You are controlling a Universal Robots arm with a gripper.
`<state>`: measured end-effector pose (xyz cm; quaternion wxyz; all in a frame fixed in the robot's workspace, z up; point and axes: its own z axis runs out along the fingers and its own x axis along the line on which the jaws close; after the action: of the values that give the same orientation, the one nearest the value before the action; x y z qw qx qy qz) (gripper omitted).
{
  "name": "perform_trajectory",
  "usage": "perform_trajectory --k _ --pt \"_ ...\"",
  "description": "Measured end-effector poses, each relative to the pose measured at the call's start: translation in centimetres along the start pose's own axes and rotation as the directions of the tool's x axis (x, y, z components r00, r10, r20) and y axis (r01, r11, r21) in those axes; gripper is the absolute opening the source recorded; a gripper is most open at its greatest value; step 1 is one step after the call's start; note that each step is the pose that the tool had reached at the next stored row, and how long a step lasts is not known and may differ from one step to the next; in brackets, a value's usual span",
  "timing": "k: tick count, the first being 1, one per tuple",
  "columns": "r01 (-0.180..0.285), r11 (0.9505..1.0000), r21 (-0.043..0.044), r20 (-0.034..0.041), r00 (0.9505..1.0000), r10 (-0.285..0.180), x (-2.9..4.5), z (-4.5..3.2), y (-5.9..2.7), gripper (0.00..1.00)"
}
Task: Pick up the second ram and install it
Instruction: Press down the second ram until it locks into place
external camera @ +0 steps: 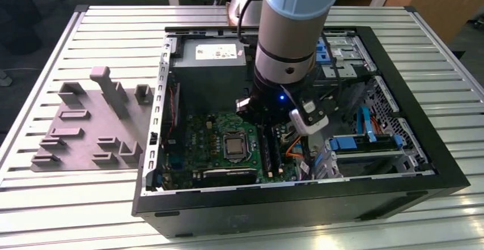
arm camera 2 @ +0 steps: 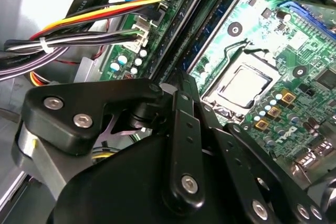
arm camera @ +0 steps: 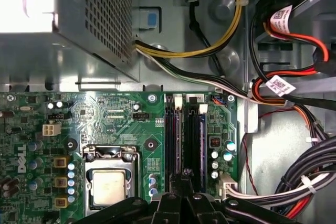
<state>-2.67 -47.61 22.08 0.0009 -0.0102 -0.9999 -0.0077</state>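
Ribbed metal bench (external camera: 90, 204), pale slats running across; wooden furniture behind it.

- Computer case (external camera: 302, 202): black, lying on its side on the bench with the open side up.
- Fixture block (external camera: 90, 128): grey plastic with upright posts, on the bench just beside the case, on the exterior view's left.
- Motherboard (external camera: 204, 136): green, flat in the case floor. Processor socket (arm camera: 109, 182) with a silver cap.
- Memory slots (arm camera: 195, 140): long and black, side by side next to the socket, also seen in the exterior view (external camera: 271, 148).
- Power supply (arm camera: 89, 19): grey perforated box at the end of the case beyond the slots.
- Cable bundles (arm camera: 294, 182): black, red, yellow and orange, beside the board.
- Robot arm (external camera: 291, 34): grey-blue, reaching down into the case above the slots.
- Pincer (arm camera: 185, 174): black, its tip low over the slots in both wrist views (arm camera 2: 177, 85). It is closed, or very nearly so; I cannot tell whether it is gripping anything.
- Second ram (arm camera: 182, 140): apparently the dark narrow strip along the slots, in line with the pincer tip. Whether it is held or seated cannot be told.
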Motion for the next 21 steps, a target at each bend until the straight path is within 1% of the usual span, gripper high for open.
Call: perform_trajectory --k 7,9,10,12,14,16,17,18,21 --pt "0.0 1.0 0.0008 -0.0003 1.0 0.0 0.0 0.57 -0.02 0.11" --pt "0.0 1.0 0.0007 -0.0002 1.0 0.0 0.0 0.62 -0.02 0.11" --pt "0.0 1.0 0.0007 -0.0001 1.0 0.0 -0.01 0.5 0.01 0.11" --pt "0.0 1.0 -0.0034 0.0011 1.0 0.0 -0.02 0.02 0.06 0.11" --pt "0.0 1.0 -0.0004 0.0001 1.0 0.0 0.0 -0.98 0.02 0.11" --pt "0.0 1.0 -0.0004 0.0002 1.0 0.0 0.0 -1.79 0.03 0.11" --pt "0.0 1.0 -0.0006 0.0002 1.0 0.0 0.0 -2.06 0.04 0.11" --pt "0.0 1.0 -0.0009 0.0002 1.0 0.0 0.0 -2.21 0.04 0.11" --pt "0.0 1.0 -0.0014 0.0002 1.0 0.0 0.0 -2.23 0.04 0.11"
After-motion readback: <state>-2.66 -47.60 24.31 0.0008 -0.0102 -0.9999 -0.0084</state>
